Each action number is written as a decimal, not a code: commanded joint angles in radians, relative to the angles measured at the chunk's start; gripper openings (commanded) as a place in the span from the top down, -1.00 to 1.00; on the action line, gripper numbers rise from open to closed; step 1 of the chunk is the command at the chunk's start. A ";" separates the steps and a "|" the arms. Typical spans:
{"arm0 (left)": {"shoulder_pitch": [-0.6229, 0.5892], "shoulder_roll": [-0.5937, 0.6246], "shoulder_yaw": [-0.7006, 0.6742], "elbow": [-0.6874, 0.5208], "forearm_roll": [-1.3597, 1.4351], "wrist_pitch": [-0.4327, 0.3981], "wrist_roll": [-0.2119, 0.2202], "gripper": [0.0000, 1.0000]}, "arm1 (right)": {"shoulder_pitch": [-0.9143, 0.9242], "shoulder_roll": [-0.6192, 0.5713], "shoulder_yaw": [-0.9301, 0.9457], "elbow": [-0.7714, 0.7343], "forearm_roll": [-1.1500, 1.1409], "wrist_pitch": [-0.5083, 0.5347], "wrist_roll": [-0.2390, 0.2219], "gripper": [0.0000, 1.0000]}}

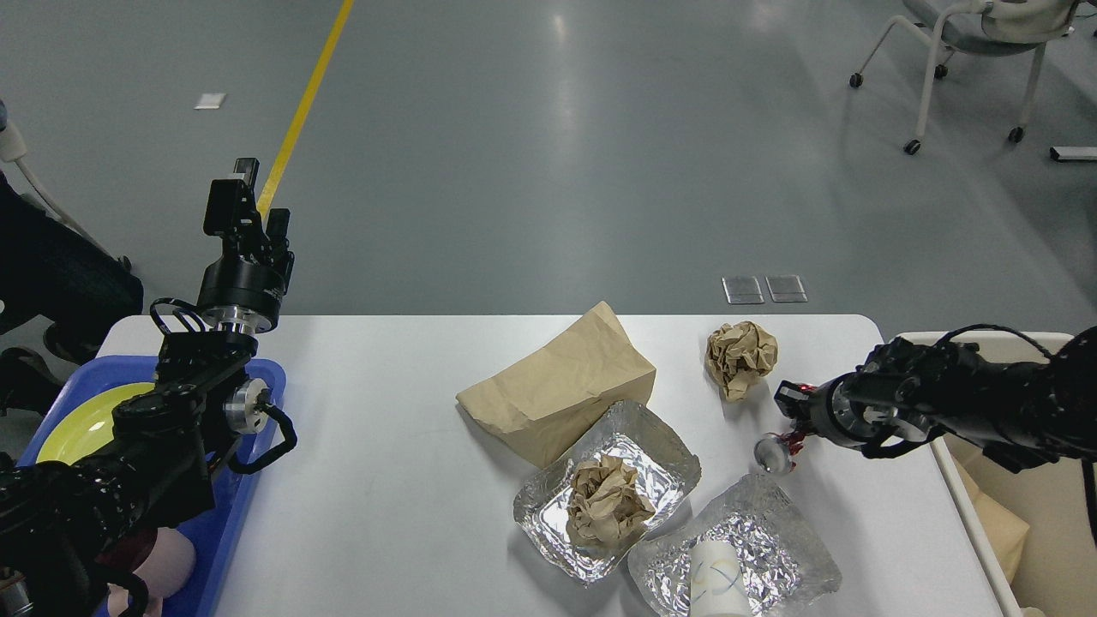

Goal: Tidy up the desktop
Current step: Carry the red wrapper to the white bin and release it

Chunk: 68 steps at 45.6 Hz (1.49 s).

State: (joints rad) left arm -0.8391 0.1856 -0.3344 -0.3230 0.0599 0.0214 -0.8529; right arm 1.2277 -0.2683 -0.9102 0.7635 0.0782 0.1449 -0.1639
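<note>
The white desktop (pixel 386 446) holds a brown paper bag (pixel 557 390), a crumpled brown paper ball (pixel 741 356), a foil tray (pixel 660 446) with a paper ball in it, and a second foil tray (pixel 771 531) with a white cup (pixel 716 583). My right gripper (pixel 793 416) comes in from the right and is shut on the red handle of a small metal spoon (pixel 773 454), held just above the desktop right of the trays. My left gripper (pixel 248 197) is raised above the desktop's far left corner, empty; its fingers are wide open.
A blue tray (pixel 257 377) with a yellow plate (pixel 81 420) lies at the left edge under my left arm. A beige bin (pixel 1028 548) stands at the desktop's right edge. A wheeled chair (pixel 968 51) stands far back right.
</note>
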 commanded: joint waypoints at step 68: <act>0.000 0.000 0.000 0.001 0.000 0.000 0.000 -0.94 | -0.003 -0.293 -0.032 -0.188 0.008 -0.191 0.001 0.66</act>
State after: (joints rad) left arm -0.8391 0.1856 -0.3344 -0.3229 0.0598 0.0215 -0.8529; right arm 1.3859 -0.5595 -0.9693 0.5976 0.0859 0.1114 -0.1644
